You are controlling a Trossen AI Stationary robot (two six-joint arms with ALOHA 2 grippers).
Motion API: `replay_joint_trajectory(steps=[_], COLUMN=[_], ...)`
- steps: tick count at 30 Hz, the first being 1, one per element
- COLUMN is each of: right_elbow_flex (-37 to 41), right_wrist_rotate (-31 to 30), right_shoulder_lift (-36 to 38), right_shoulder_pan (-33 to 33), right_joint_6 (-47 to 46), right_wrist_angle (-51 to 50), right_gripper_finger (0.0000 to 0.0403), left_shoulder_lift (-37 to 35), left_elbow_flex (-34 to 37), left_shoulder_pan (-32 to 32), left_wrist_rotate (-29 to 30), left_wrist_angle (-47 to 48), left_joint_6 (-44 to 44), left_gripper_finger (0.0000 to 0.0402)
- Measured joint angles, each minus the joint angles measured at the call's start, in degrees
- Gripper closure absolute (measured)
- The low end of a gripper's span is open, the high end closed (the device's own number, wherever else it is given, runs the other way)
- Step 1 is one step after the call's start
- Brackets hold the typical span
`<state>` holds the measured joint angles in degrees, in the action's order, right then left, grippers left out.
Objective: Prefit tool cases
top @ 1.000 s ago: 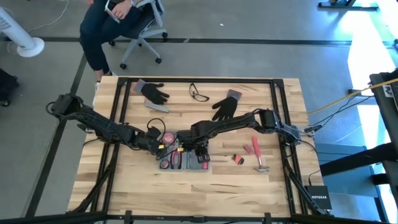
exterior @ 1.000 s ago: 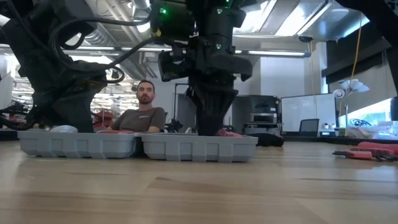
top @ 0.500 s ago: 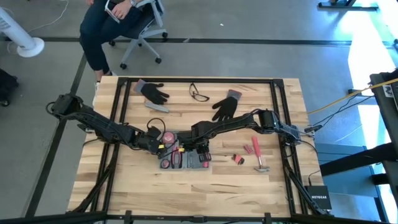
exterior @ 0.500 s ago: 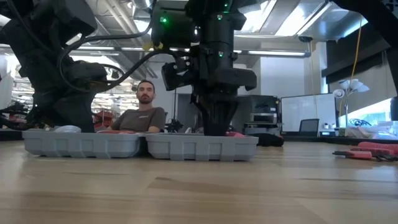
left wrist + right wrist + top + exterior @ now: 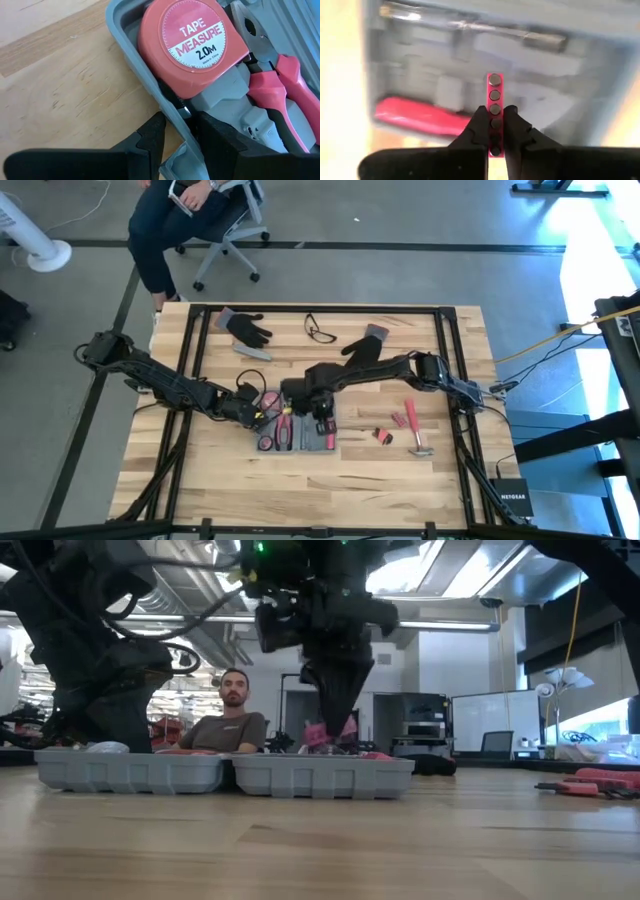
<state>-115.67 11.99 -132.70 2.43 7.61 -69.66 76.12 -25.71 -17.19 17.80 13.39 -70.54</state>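
Tool case [image 5: 297, 435]: open, flat on the bench [image 5: 420, 480], mid-bench.
Left hand [image 5: 177, 131]: narrowly parted, fingers straddling the case wall beside the tape measure [image 5: 192, 47].
Right hand [image 5: 495, 137]: clamped on a pink bit holder [image 5: 494, 107], raised above the case.

A: Where's the tool case [image 5: 297, 434]?
B: Just toward six o'clock of the bench's centre, lying flat and open.
A: Looks?
B: Blue-grey plastic, two trays side by side, moulded recesses inside.
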Motion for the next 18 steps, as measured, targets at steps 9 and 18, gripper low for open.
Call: replay_joint_trajectory(steps=[9,18], right_elbow_flex=[0.07,2.76], right_wrist_rotate=[13.06,18.37], right_shoulder_lift=[1.07,6.11], right_shoulder_pan=[-7.83,-11.56], right_joint_6=[-7.65,-14.09], right_wrist_angle=[-0.08,5.06], right_gripper_finger=[0.0386,0.0386], left_shoulder_lift=[0.00,0.00], left_elbow_flex=[0.00,0.00], left_shoulder_pan=[-0.02,-0.02], left_wrist_rotate=[-0.02,-0.02], left_wrist_angle=[-0.04,-0.20], left_joint_6=[-0.11,0.72], left_gripper_finger=[0.0295,0.0295])
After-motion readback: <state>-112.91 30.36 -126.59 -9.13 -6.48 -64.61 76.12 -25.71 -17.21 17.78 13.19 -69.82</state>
